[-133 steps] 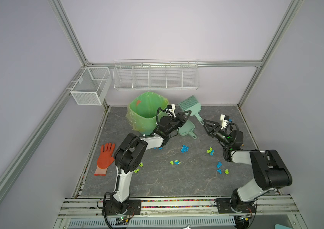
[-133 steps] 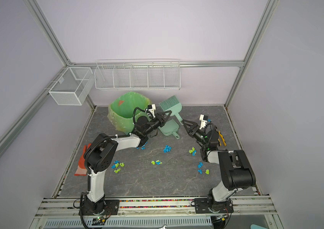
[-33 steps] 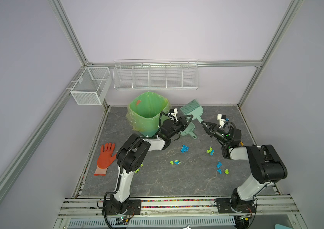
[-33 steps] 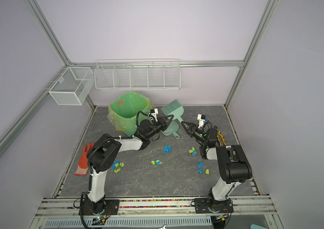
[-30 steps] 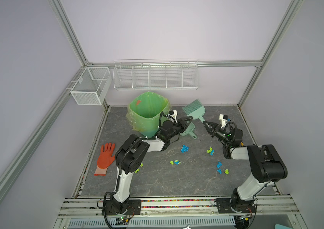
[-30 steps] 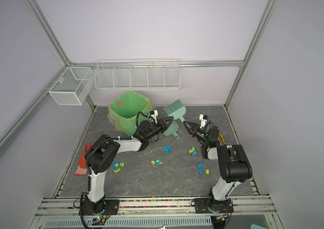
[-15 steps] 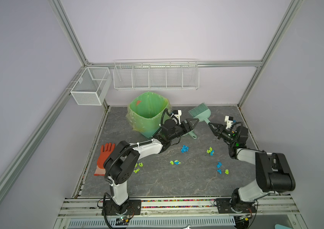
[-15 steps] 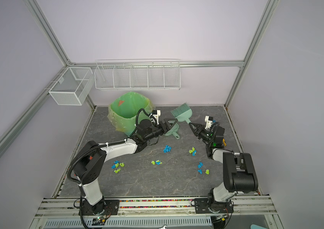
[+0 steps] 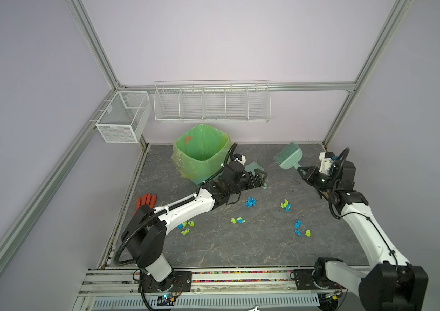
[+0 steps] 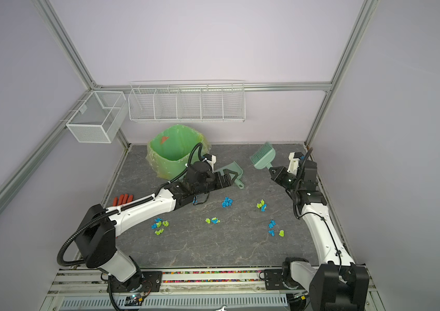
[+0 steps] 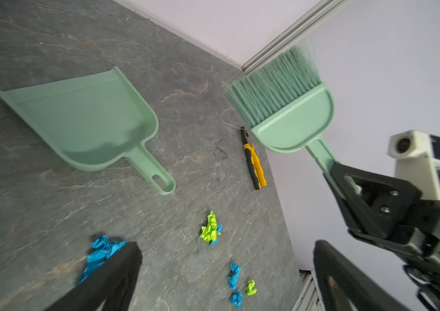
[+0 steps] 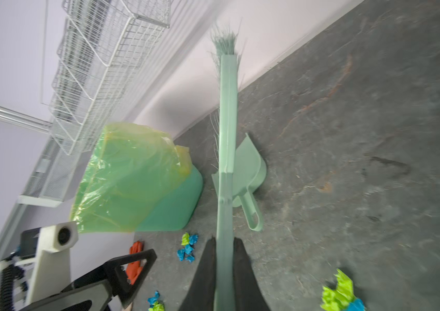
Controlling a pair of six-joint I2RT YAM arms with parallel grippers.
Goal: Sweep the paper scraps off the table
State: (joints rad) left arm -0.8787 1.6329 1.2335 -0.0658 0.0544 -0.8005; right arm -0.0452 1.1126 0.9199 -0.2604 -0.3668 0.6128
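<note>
- A bin (image 9: pixel 201 153) lined with a green bag stands at upper centre in both top views, with a pale green dustpan (image 11: pixel 86 126) flat just beside it.
- An orange-red glove (image 9: pixel 146 200) lies at the left edge of the surface (image 9: pixel 213 250); a yellow-handled tool (image 11: pixel 255 164) lies close to a wall.
- Left jaws gape wide by the dustpan's handle, holding nothing.
- Right jaws are clamped on the handle of a green brush (image 9: pixel 289 157), bristles raised.
- The paper scraps (image 9: pixel 251 202), crumpled blue and lime bits, sit in several small clusters across mid-frame.
</note>
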